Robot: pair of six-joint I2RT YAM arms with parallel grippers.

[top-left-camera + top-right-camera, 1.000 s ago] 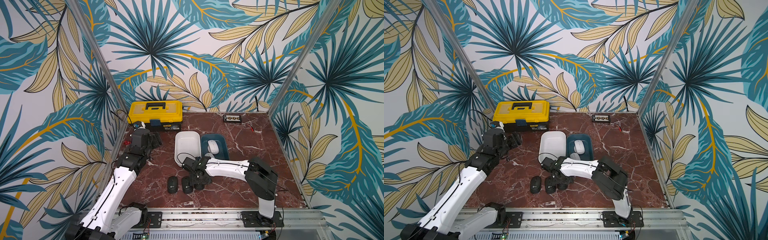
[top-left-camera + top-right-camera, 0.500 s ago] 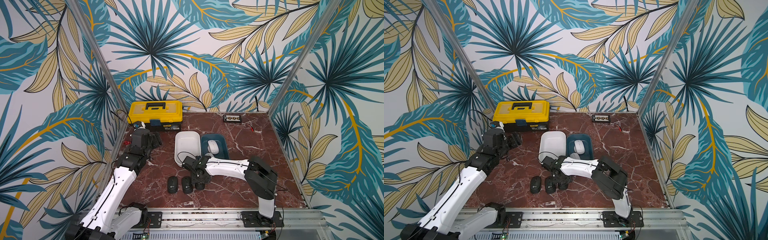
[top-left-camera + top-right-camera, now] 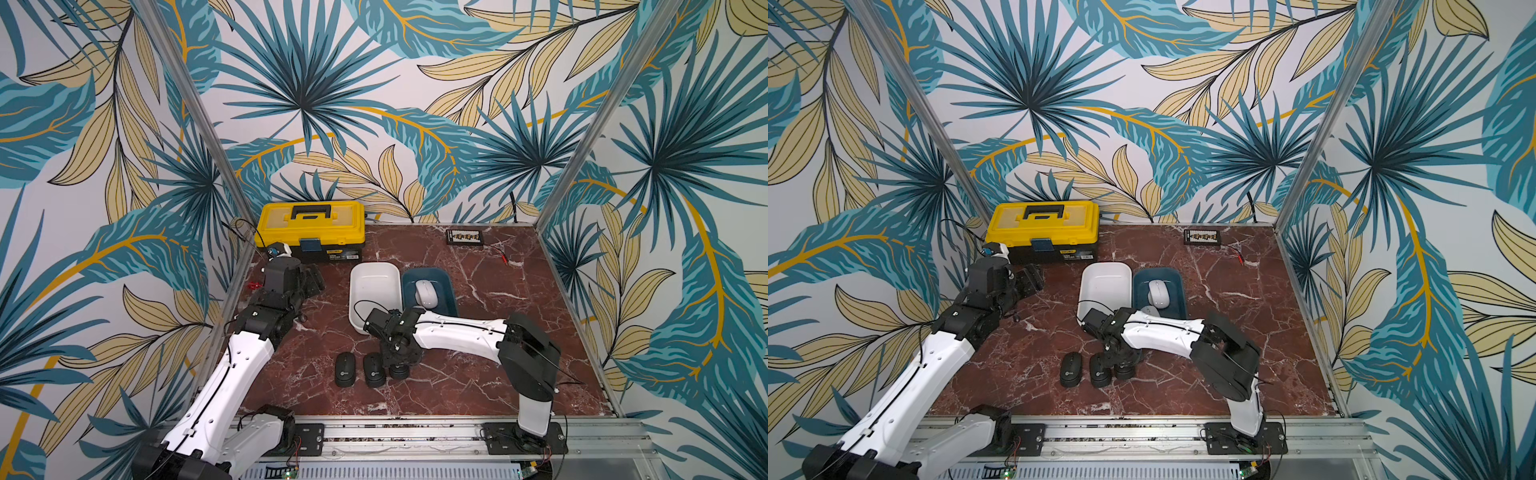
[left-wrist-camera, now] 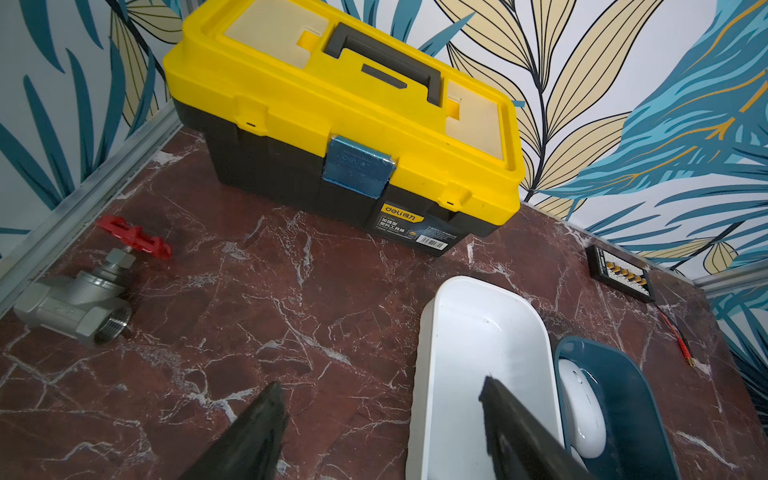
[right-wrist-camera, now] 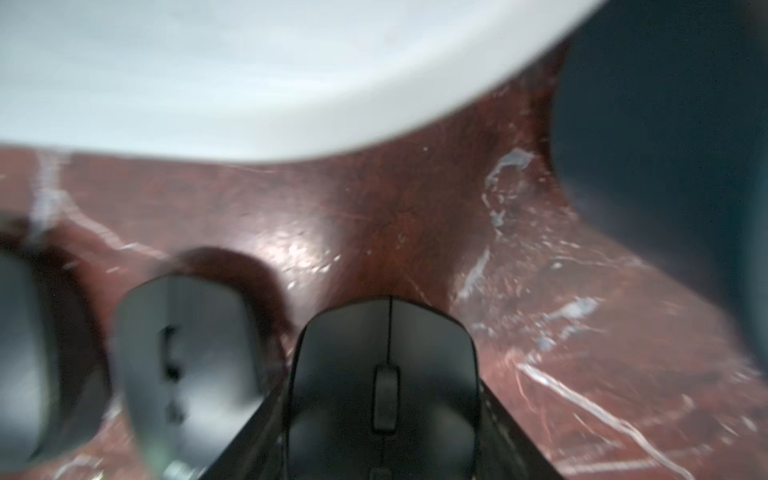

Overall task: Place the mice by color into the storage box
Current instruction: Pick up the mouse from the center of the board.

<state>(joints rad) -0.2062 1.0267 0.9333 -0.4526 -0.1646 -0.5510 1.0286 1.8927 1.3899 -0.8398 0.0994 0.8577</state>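
Clamped on a black mouse (image 5: 386, 340), the right gripper (image 5: 382, 415) needed a vertical lift toward the white bin (image 3: 374, 286) at eleven o'clock.

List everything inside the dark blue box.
The dark blue box holds one white mouse in plain view. A second white mouse shows at its near end, partly covered by the right arm. Whatever else lies under that arm is hidden.
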